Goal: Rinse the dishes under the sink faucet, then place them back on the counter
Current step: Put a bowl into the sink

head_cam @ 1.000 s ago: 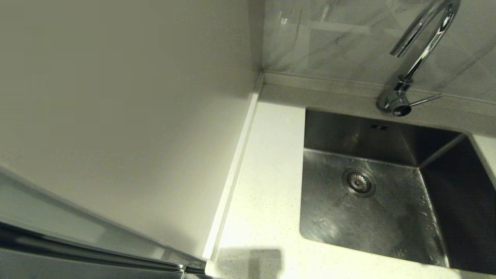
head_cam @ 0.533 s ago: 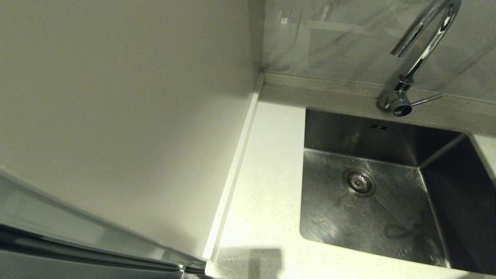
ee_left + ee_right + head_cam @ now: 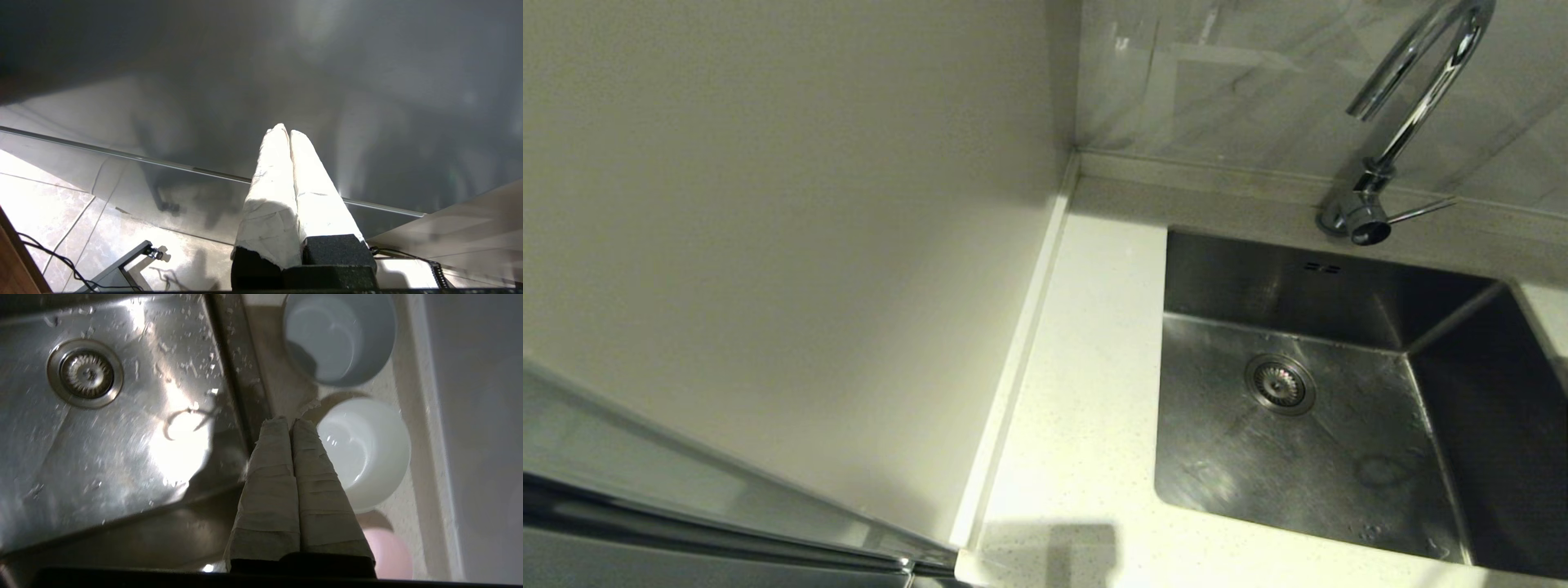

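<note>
Three small round bowls stand in a row on the white speckled stone-like counter (image 3: pixel 282 381), on the strip between the sink's edge and the counter's low raised edge, seen only in the right wrist view. The greyish bowl stands at one end; the white bowl (image 3: pixel 365 451) sits just beside it in the middle; the pale pink bowl (image 3: pixel 388 553) shows only as a part of its rim at the other end, half hidden behind the gripper.

The right gripper (image 3: pixel 291 420) hangs over the sink's edge, its two tape-wrapped fingers (image 3: pixel 269 490) pressed together with nothing between them. Its tips lie over the counter strip just beside the white bowl; whether they touch anything cannot be told.

The rectangular stainless steel sink (image 3: pixel 1339 457) is wet with scattered droplets, and its round slotted drain strainer (image 3: pixel 1280 384) sits in the floor of the basin. Two small overflow slots (image 3: pixel 1321 267) are cut in the back wall. The tall shiny chrome gooseneck faucet (image 3: pixel 1417 106) rises behind the basin, with its thin straight lever handle (image 3: pixel 1419 211) pointing sideways; no water shows at the spout.

The left gripper (image 3: pixel 288 132) is parked low, away from the counter, above a tiled floor (image 3: pixel 45 204), its white-wrapped fingers (image 3: pixel 269 196) closed and empty.
</note>
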